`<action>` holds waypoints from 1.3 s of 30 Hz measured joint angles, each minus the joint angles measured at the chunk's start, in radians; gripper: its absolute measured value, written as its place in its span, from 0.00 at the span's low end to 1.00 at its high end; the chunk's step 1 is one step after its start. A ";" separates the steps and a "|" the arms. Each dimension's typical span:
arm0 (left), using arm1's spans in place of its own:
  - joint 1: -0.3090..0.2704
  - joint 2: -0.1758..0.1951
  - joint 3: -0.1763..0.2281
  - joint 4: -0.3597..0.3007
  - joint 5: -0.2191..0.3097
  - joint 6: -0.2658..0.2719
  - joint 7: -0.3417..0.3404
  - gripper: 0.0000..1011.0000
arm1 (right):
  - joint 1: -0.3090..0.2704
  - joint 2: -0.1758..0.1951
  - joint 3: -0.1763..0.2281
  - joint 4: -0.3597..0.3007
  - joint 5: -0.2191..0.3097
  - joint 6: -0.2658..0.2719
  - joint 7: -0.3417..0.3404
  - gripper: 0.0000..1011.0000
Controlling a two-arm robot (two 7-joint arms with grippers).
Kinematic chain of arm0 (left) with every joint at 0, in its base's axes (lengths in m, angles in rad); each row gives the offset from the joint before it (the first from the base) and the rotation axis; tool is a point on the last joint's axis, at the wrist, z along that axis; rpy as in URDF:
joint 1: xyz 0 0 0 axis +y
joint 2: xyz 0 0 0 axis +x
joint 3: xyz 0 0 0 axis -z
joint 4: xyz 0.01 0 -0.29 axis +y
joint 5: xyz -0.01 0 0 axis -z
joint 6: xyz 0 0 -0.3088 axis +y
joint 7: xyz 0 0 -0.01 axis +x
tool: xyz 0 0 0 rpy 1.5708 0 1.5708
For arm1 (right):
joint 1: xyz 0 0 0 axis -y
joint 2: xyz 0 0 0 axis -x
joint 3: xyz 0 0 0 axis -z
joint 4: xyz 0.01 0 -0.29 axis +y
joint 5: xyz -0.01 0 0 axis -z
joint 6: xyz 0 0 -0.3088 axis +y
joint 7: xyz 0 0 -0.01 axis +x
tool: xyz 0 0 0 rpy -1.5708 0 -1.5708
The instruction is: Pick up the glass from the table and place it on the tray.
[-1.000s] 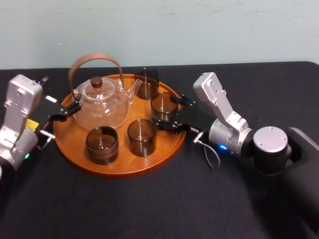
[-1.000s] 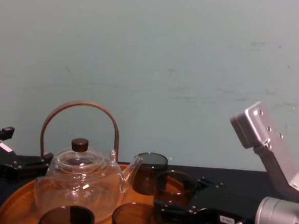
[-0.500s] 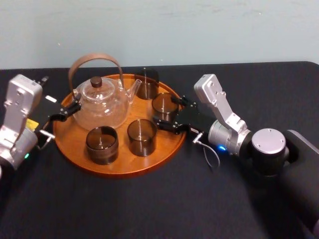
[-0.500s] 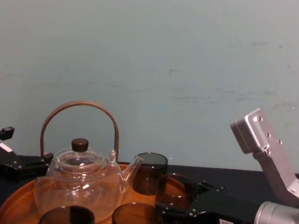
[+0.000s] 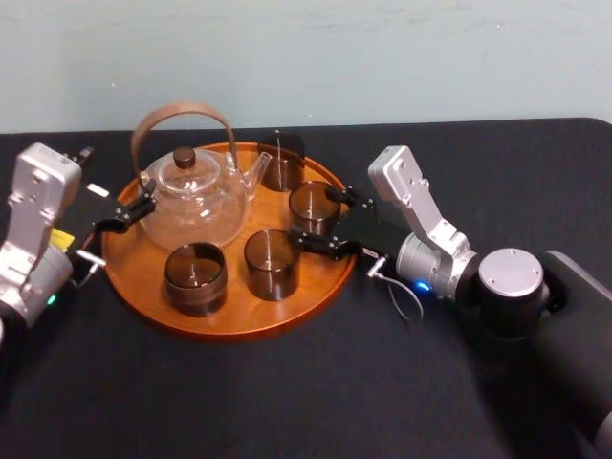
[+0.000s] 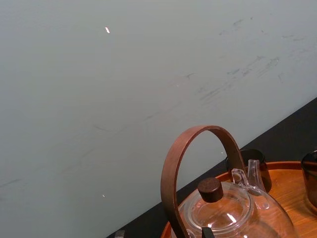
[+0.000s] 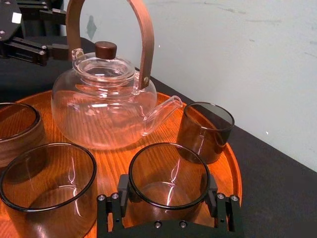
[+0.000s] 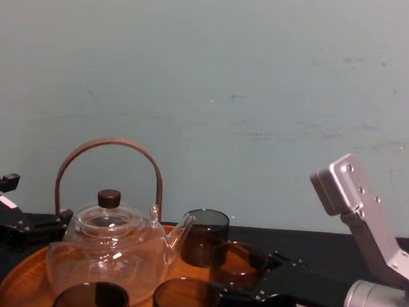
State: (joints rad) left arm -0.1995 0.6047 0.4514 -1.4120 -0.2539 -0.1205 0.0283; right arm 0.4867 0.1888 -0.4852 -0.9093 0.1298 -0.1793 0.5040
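Observation:
A smoky glass (image 5: 313,203) stands upright on the right part of the round wooden tray (image 5: 229,325), which rests on the black table (image 5: 287,402). My right gripper (image 5: 320,218) reaches in over the tray's right rim and is shut on this glass. In the right wrist view its pads (image 7: 213,189) press the sides of the glass (image 7: 168,173). In the chest view the glass (image 8: 237,262) sits low behind the front glasses. My left gripper (image 5: 127,213) stays open at the tray's left rim beside the teapot, holding nothing.
A glass teapot (image 5: 194,201) with a wooden hoop handle fills the tray's back left. Three more dark glasses stand on the tray: one at the back (image 5: 281,160), two at the front (image 5: 272,263) (image 5: 195,278). Bare black table lies in front.
My right gripper has sunk a little and shifted slightly left with the glass, bringing it down to the tray floor. The left arm has not moved.

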 joint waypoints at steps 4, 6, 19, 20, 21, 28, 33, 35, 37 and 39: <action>0.000 0.000 0.000 0.000 0.000 0.000 0.000 1.00 | 0.001 -0.002 0.000 0.004 -0.008 -0.001 -0.008 0.91; 0.000 0.000 0.000 0.000 0.000 0.000 0.000 1.00 | 0.002 -0.002 0.000 0.004 -0.015 -0.001 -0.014 0.91; 0.000 0.000 0.000 0.000 0.000 0.000 0.000 1.00 | 0.003 -0.004 -0.001 0.008 -0.045 -0.007 -0.039 0.91; 0.000 0.000 0.000 0.000 0.000 0.000 0.000 1.00 | 0.003 -0.006 -0.001 0.011 -0.049 -0.011 -0.041 0.91; 0.000 0.000 0.000 0.000 0.000 0.000 0.000 1.00 | 0.004 -0.007 0.000 0.013 -0.050 -0.013 -0.042 0.91; 0.000 0.000 0.000 0.000 0.000 0.000 0.000 1.00 | 0.006 -0.013 0.005 0.020 -0.059 -0.017 -0.047 0.91; 0.000 0.000 0.000 0.000 0.000 0.000 0.000 1.00 | 0.006 -0.013 0.005 0.021 -0.059 -0.017 -0.048 0.91; 0.000 0.000 0.000 0.000 0.000 0.000 0.000 1.00 | 0.006 -0.013 0.005 0.021 -0.059 -0.017 -0.048 0.91; 0.000 0.000 0.000 0.000 0.000 0.000 0.000 1.00 | 0.006 -0.012 0.005 0.021 -0.059 -0.017 -0.048 0.91; 0.000 0.000 0.000 0.000 0.000 0.000 0.000 1.00 | 0.006 -0.012 0.005 0.021 -0.059 -0.017 -0.048 0.93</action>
State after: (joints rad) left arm -0.1995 0.6047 0.4514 -1.4120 -0.2539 -0.1205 0.0283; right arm 0.4931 0.1766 -0.4804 -0.8886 0.0708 -0.1960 0.4564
